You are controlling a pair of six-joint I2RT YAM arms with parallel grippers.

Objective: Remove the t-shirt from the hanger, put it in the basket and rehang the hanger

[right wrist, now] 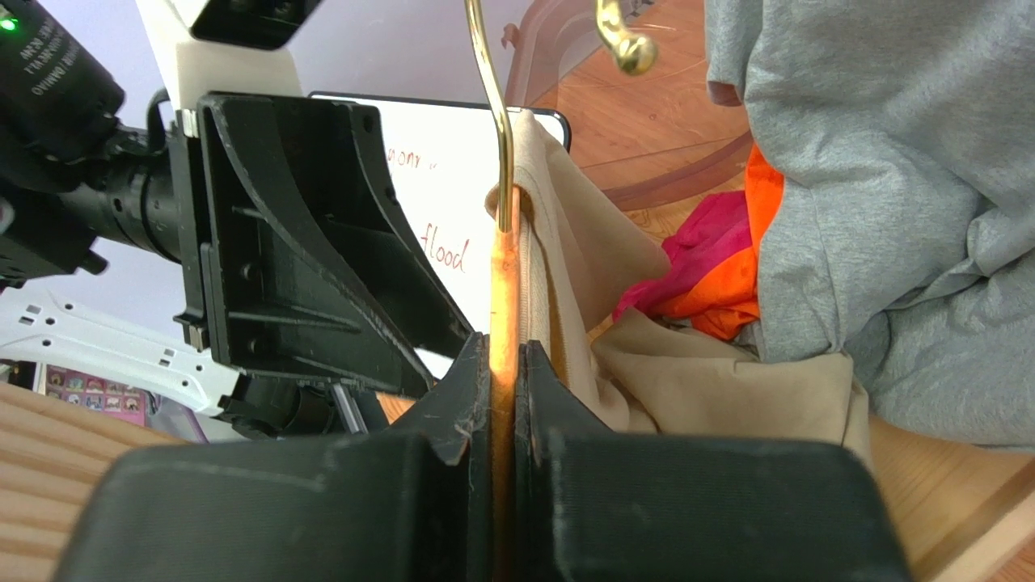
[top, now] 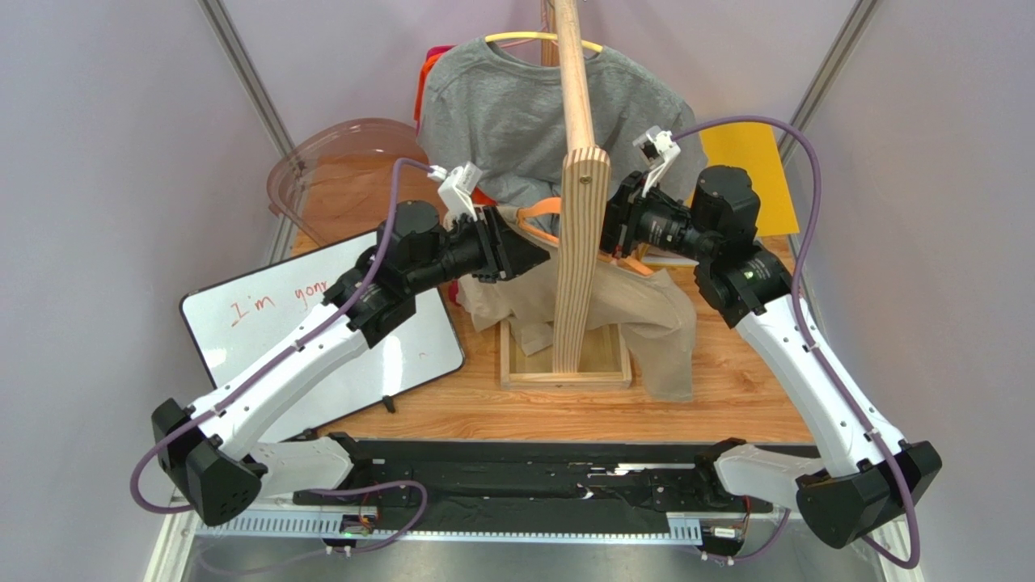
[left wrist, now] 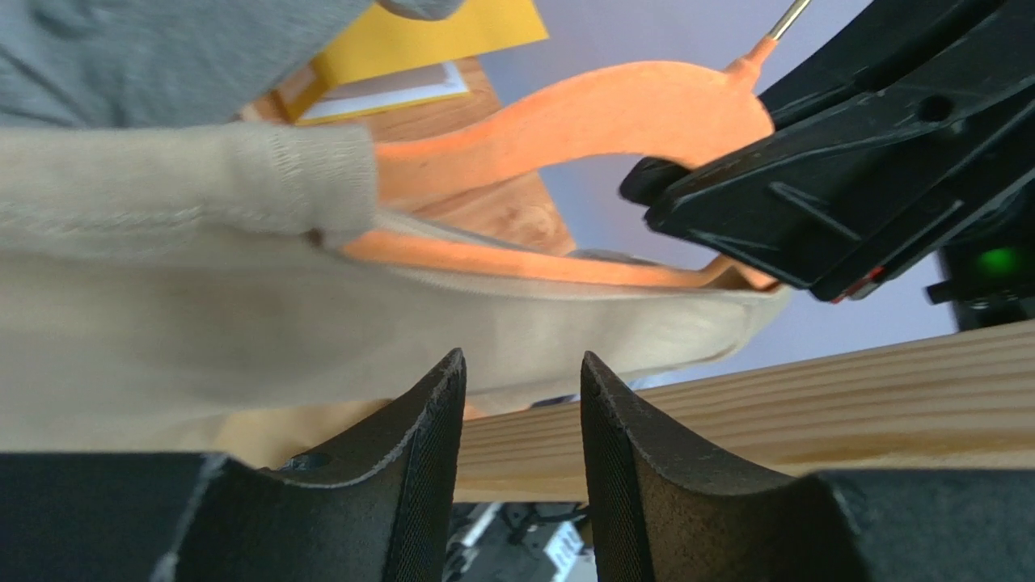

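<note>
A wooden tabletop (top: pixel 729 406) carries a post stand (top: pixel 581 218) at its middle. Nearest, the left tool (left wrist: pixel 522 364) is parted and empty, its tips just short of the t-shirt (left wrist: pixel 219 327), which drapes over the hanger (left wrist: pixel 583 115) and sags to the stand's base. Beyond, the right tool (right wrist: pixel 504 354) is clenched on the hanger just below its hook. That pinch looks narrow: a hard tug on the cloth could twist the hanger loose, or the collar could snag. Behind hangs a grey shirt (top: pixel 510 109).

From above, the wooden post (top: pixel 578 182) hides the hanger (top: pixel 537 214) midway, and my left arm (top: pixel 304 349) covers the whiteboard (top: pixel 249 321) writing at eight o'clock.
</note>
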